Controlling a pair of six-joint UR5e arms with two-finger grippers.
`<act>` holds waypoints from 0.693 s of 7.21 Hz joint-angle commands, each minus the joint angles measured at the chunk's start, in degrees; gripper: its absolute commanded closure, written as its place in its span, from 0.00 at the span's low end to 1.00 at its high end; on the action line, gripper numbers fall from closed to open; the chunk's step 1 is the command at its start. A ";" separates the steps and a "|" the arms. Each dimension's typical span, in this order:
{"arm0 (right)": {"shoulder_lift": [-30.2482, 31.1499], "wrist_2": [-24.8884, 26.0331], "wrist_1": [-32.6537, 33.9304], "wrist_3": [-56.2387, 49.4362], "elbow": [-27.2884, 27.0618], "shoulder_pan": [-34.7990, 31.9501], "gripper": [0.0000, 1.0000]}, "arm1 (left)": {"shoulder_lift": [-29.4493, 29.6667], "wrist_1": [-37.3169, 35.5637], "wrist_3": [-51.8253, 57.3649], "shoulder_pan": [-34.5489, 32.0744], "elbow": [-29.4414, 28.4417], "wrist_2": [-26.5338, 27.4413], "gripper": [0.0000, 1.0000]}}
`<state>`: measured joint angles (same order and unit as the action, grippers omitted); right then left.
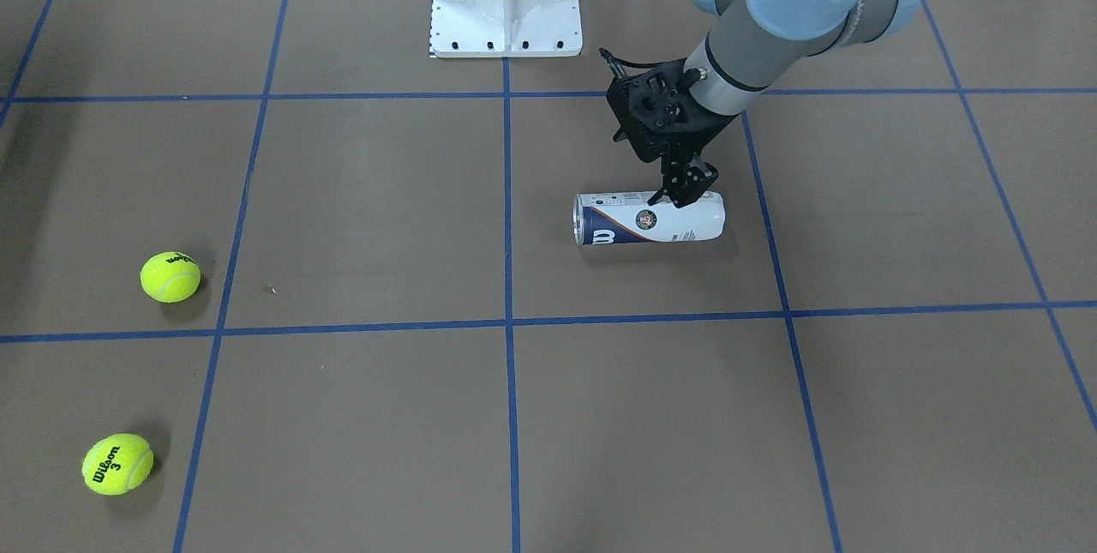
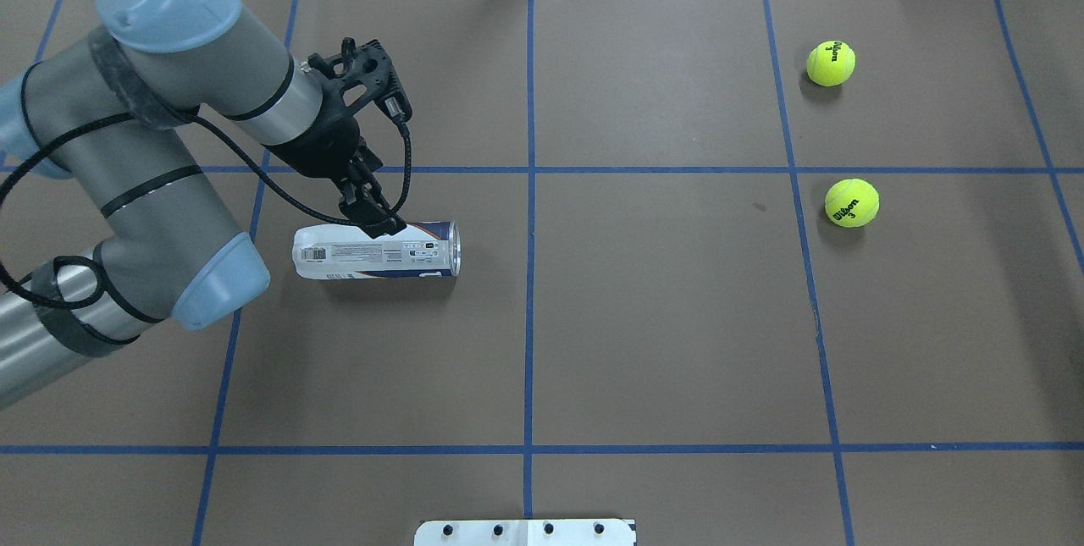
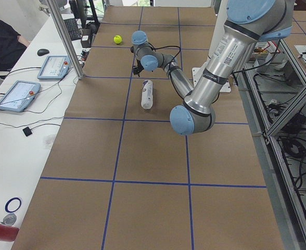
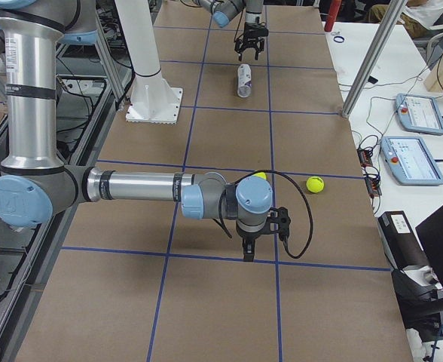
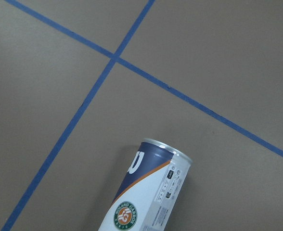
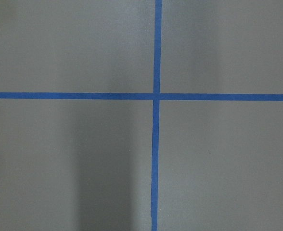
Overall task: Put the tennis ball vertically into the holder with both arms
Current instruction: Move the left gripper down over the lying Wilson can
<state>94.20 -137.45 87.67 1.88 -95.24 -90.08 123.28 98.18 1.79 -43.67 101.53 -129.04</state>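
Judged from how things lie, the task is at its very start: no ball is picked up, and the holder is not yet standing.

Taking the counter (image 2: 660,317) as a clock face with the robot at 6 o'clock, the white pedestal base (image 2: 525,532) sits nearest, at 6 o'clock.

Farther out, at about 9 o'clock, the holder (image 2: 377,251) lies on its side on the counter, its silver rim pointing toward 3 o'clock. No yellow shows through it, so it appears empty; whether its mouth is capped I cannot tell.

The left gripper (image 2: 374,220) hangs right at the holder's upper side, its jaws wide open and holding nothing; whether a fingertip touches the label cannot be told.

At 3 o'clock the nearer ball (image 2: 852,202) rests free on the counter, and past it, at 2 o'clock, the farther ball (image 2: 831,63), the two well apart from the holder.

The right gripper (image 4: 248,255) shows only in the side view, pointing down over bare counter toward the 3 o'clock end. How its jaws stand I cannot tell, and its own camera shows only a tape crossing (image 6: 155,96).

Left to do, as I judge it: grip the holder and stand it mouth up, fetch a ball with the other arm, and drop it in from above.
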 commanded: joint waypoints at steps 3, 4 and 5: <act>1.16 0.17 -0.13 0.05 -2.05 0.17 0.01 | 4.77 0.00 3.92 1.92 -5.20 0.20 0.01; 1.07 0.17 -0.13 0.05 -2.40 0.17 0.01 | 5.21 0.08 4.01 2.01 -5.12 0.28 0.01; 1.07 0.17 -0.13 0.05 -2.58 0.17 0.01 | 5.12 0.09 5.75 2.19 -5.20 0.98 0.01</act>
<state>95.33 -137.29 87.54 1.92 -97.56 -89.92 128.25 98.23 6.18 -41.73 96.45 -128.63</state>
